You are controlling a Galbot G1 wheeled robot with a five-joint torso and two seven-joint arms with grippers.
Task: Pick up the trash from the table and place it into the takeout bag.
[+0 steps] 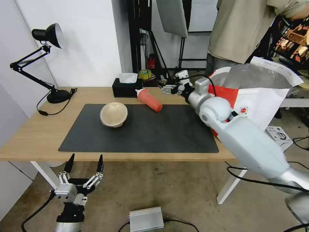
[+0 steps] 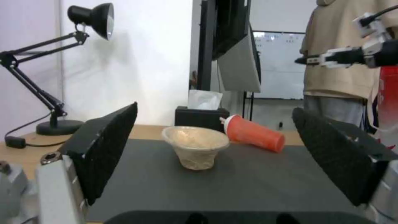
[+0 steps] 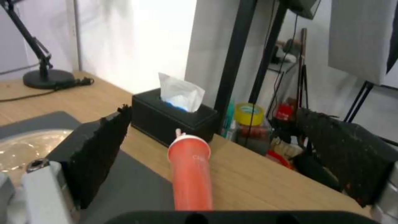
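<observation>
Right arm: nearest the head camera, its grey bulk sweeps in from the right and reaches across the far right part of the table.
Takeout bag: stands open at the table's right end, silver lining showing, round red logo on its white side; the right arm crosses in front of it.
Table and mat: the dark grey mat covers most of the light-wood top.
Tan paper bowl: rests on the left part of the mat, well apart from both grippers; it sits rim up.
Red cup: lies on its side at the mat's far edge, white lid end toward the black tissue box just behind it.
Right gripper: hovers above the far edge near the cup, pads spread wide with nothing between them; in its wrist view the cup lies lengthwise between the two pads.
Left gripper: parked low in front of the table's near edge, fingers spread, empty.
Step in hand: by my reading, the approach to the red cup.
Next move calls for: lowering so the pads straddle the cup's body, then closing gently, since a thin cup may roll or crush.
</observation>
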